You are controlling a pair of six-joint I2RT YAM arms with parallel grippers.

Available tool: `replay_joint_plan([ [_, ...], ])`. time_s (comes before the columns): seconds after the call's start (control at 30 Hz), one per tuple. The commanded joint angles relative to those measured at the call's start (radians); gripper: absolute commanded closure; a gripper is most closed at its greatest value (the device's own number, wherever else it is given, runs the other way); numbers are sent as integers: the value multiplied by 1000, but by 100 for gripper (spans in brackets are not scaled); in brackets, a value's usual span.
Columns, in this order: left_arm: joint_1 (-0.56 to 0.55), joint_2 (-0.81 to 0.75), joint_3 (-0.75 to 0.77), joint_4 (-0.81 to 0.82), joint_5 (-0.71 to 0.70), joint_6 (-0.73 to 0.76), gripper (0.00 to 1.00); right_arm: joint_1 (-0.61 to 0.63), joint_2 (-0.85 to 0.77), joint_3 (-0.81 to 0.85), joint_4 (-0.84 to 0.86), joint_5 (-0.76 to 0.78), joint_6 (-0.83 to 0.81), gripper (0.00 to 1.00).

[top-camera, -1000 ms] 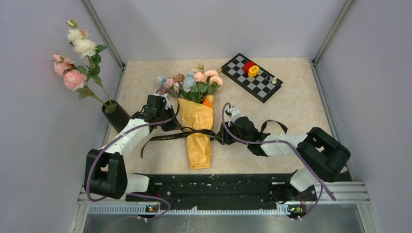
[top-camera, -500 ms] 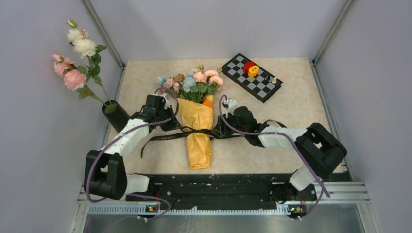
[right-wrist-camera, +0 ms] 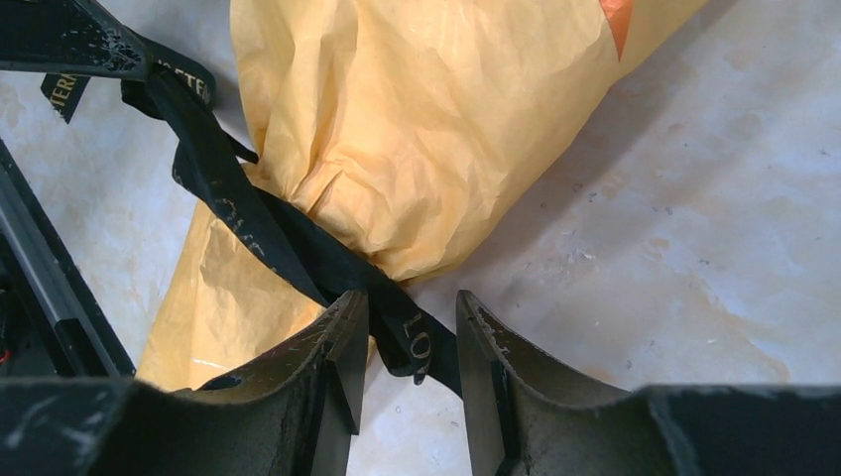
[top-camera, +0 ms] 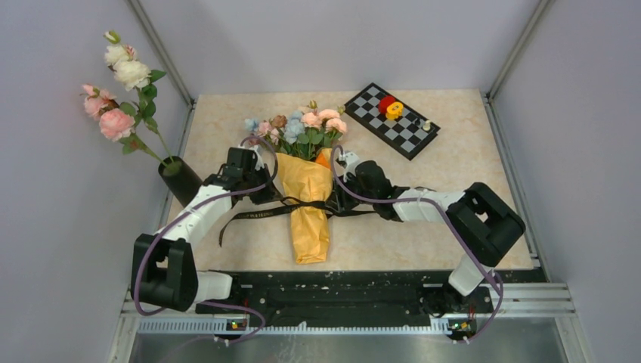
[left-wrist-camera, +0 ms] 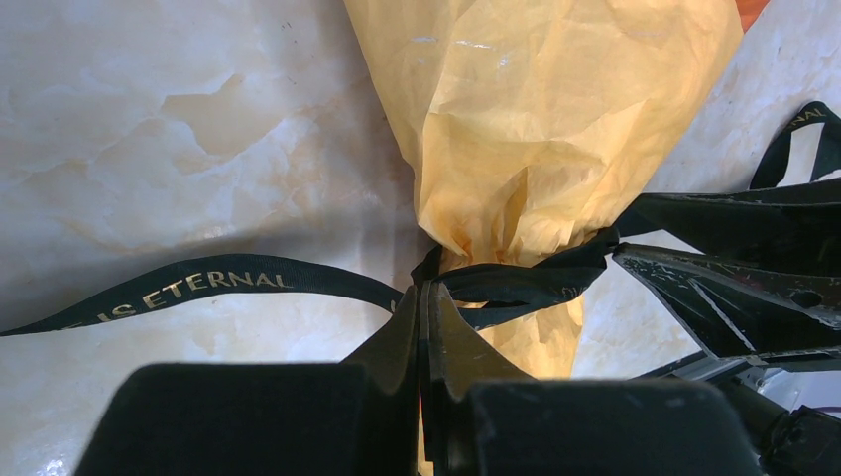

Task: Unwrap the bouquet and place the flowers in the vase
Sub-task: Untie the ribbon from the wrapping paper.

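The left gripper (left-wrist-camera: 424,290) was clenched on the black ribbon (left-wrist-camera: 213,282) tying the bouquet (left-wrist-camera: 516,129). The right gripper (right-wrist-camera: 411,309) stood parted — ribbon between its fingers (right-wrist-camera: 327,362).

walls (top-camera: 340,38): plain grey | table (top-camera: 453,174): beige marbled | rails (top-camera: 521,45): metal

Left arm (top-camera: 193,215) and right arm (top-camera: 432,207) alike: smooth white shells on the long links, bulky black housings at the joints. A thin purple cable (top-camera: 168,225) looped along each. Matte black left tool (left-wrist-camera: 424,297) and right tool (right-wrist-camera: 409,317), with scuffed, wedge-shaped fingers (right-wrist-camera: 496,347).
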Motion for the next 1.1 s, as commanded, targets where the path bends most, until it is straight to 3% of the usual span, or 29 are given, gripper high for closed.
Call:
replay_joint_plan([
  [0.0,5,-28,-2,37,19,-1,100,-1,23,48,10,-19,-15,61],
  [0.2,6,-29,-1,37,17,0,100,5,44,52,26,-18,4,68],
  [0.5,20,-38,-17,46,-27,-12,100,7,4,11,46,44,48,100],
  [0.87,87,-75,-138,126,-6,-85,100,6,-49,-116,34,188,156,100],
  [1.07,115,-84,-193,176,11,-115,100,7,-43,-167,83,174,212,100],
])
